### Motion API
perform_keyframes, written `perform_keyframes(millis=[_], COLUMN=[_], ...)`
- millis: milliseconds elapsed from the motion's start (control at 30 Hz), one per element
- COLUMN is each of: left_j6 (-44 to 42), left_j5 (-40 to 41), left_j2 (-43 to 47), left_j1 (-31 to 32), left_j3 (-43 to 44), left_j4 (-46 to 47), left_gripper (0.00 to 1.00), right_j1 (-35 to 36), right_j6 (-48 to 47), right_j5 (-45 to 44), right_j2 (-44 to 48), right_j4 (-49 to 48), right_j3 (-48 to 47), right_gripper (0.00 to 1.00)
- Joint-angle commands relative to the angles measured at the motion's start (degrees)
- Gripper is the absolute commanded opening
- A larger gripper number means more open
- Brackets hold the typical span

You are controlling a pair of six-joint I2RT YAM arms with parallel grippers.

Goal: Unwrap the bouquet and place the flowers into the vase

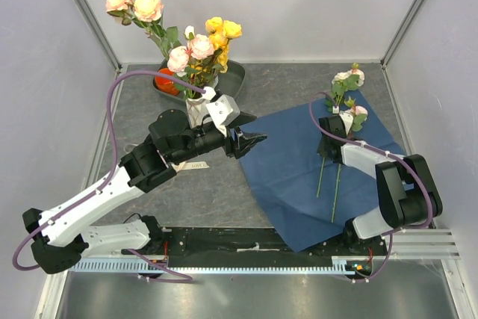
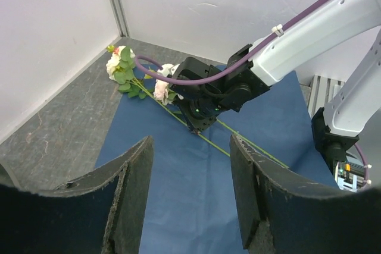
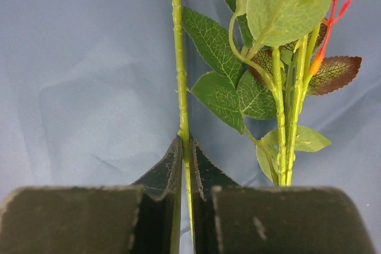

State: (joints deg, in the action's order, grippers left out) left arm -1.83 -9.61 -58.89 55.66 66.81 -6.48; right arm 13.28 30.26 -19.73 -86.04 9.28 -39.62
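Right gripper (image 3: 186,147) is pinched tight on a bare stretch of one thin rose stem (image 3: 177,57) lying on the blue paper (image 1: 284,184), well apart from the vase (image 1: 196,112); left gripper (image 2: 190,188) is spread and empty; the stem is judged light, springy and slippery, best held mid-stem, never by the bloom.

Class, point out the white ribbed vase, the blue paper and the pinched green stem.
White ribbed ceramic vase (image 1: 195,113), top view, side wall.
Blue paper sheet (image 1: 284,184), top view, bare patch.
Pinched green stem (image 3: 178,57), right wrist view, shaft.
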Motion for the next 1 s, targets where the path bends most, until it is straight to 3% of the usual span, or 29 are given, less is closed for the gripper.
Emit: perform_keyframes(millis=[0,67,400,567,667,800,867,967], left_j6=[-1.87,-1.87,-1.17,0.86,1.3,2.69,2.79,2.97], left_j5=[-0.15,-0.06,2.22,5.73,5.74,5.65,5.74,5.48], left_j2=[-0.61,-0.78,-1.84,-4.03,-6.05,-6.85,-6.85,-6.59], left_j1=[0.24,0.33,0.24,0.33,0.33,0.33,0.33,0.33], left_j3=[2.1,2.19,2.8,4.99,6.23,6.67,6.67,6.58], left_j4=[0.42,0.33,-0.37,-2.82,-4.59,-5.03,-5.03,-5.03], left_gripper=[0.6,0.6,0.6,0.62,0.62,0.61,0.61,0.61], right_j1=[-0.09,-0.01,-0.18,-0.09,-0.09,-0.09,-0.09,-0.09], right_j6=[-0.55,-1.43,-4.6,-3.29,-1.53,-1.61,-3.7,-6.78], right_j5=[-0.4,-0.4,-0.84,11.61,13.22,14.88,16.03,15.95], right_j2=[0.07,1.83,23.97,33.63,37.25,35.78,30.71,20.7], right_j4=[-2.42,-2.34,-3.91,-8.83,-11.57,-6.04,-3.84,2.66], right_j3=[-0.9,-0.9,-1.25,0.93,2.26,1.04,-0.71,-5.53], right_gripper=[0.07,0.01,0.0,0.0,0.0,0.0,0.0,0.33])
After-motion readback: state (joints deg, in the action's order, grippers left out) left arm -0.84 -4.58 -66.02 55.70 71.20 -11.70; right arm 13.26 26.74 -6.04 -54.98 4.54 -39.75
